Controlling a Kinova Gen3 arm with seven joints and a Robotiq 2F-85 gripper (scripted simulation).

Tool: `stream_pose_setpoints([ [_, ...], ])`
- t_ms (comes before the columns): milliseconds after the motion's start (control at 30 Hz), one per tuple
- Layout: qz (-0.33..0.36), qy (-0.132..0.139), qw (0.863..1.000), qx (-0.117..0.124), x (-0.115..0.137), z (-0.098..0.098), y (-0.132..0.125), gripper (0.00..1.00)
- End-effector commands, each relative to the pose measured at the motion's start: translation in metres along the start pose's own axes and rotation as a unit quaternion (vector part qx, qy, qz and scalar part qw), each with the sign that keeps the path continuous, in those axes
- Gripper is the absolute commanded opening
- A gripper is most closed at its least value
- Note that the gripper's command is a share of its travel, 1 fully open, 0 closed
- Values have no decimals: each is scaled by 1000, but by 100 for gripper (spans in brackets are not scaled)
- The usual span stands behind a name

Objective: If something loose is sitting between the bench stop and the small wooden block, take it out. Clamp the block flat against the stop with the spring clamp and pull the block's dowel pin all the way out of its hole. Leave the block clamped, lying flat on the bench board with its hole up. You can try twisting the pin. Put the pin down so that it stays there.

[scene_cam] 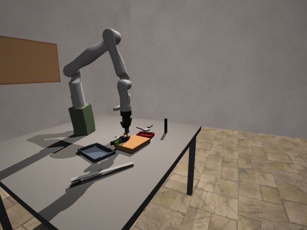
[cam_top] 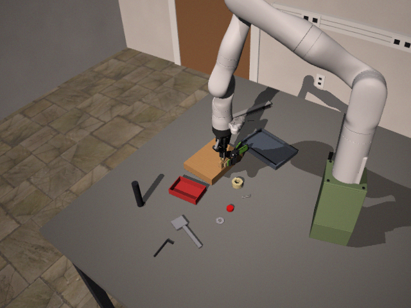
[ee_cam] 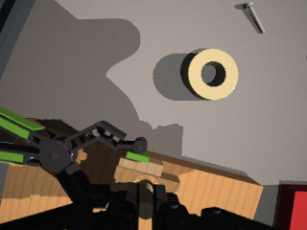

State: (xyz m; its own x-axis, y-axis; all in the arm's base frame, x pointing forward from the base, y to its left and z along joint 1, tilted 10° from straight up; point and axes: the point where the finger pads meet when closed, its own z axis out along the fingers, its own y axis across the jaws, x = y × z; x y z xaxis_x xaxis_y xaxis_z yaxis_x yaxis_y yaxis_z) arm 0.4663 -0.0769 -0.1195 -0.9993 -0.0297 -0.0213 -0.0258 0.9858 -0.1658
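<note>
My gripper (cam_top: 223,156) (scene_cam: 126,132) (ee_cam: 145,199) points straight down over the bench board (cam_top: 200,162) (scene_cam: 136,143) (ee_cam: 225,192). It is shut on the upright dowel pin (ee_cam: 145,203). The pin's lower end is at the small wooden block (cam_top: 220,164) (ee_cam: 169,183); how deep it sits in the hole is hidden. The bench stop (ee_cam: 144,167) is a pale strip along the block, with no visible gap. The black and green spring clamp (cam_top: 234,157) (ee_cam: 55,154) lies beside them, one green pad against the stop's outer face. Its other jaw is hidden by my gripper.
A dark blue tray (cam_top: 271,151) (scene_cam: 95,152) is behind the clamp handles. A red tray (cam_top: 187,190) (scene_cam: 145,134), a tape roll (cam_top: 237,181) (ee_cam: 229,74) and a screw (cam_top: 246,196) (ee_cam: 254,19) lie near the board. A black cylinder (cam_top: 137,194) (scene_cam: 165,125) stands farther away.
</note>
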Motion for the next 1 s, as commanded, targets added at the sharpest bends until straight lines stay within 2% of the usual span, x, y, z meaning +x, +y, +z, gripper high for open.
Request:
stream_pose_setpoints([
  [0, 2, -1, 1000, 0, -1, -1, 0, 10],
  [967, 10, -1, 1000, 0, -1, -1, 0, 10],
])
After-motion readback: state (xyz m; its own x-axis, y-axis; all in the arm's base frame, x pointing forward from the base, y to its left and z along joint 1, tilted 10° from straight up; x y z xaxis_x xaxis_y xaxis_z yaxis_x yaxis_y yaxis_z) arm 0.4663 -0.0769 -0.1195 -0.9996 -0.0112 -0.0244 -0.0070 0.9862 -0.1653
